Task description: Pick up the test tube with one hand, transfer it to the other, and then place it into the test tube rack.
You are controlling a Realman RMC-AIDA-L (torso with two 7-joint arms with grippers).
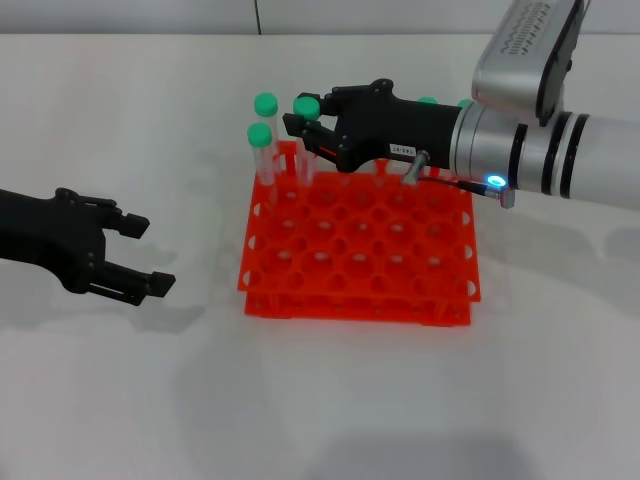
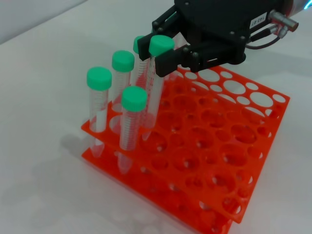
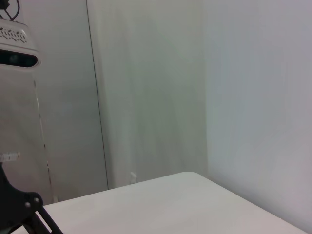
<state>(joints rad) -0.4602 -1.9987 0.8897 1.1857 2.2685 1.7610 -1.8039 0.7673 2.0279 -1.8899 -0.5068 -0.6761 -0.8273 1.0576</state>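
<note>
Four green-capped tubes stand in the near-left corner region of the test tube rack (image 2: 253,161) in the left wrist view; a fifth, the test tube (image 2: 157,83), is pinched just under its cap by the right gripper (image 2: 165,51), its fingers (image 2: 171,61) clamped on either side of the clear body. Tube hangs roughly upright, slightly tilted, lower end down at the rack's top tier, in or right at a hole in the back-left part — can't tell if it's seated. Head view: right gripper (image 1: 310,135) reaches in from the right over the rack's (image 1: 360,255) far edge, white label sticker on its body, blue light on the silver wrist. Obstructions: neighbouring tubes (image 2: 100,105) crowd close beside the held one, caps lower than its own, one cap partly hidden behind the gripper fingers. Head view also shows more green caps behind the right gripper's body at the far row, mostly occluded. Most other holes in the rack are unfilled. Left gripper (image 1: 140,255) sits low over the white table (image 1: 320,400), well apart from the rack to its left, fingers spread and holding nothing. Right wrist view shows only a wall, a table corner, a whitish camera housing and a bit of black hardware.
</note>
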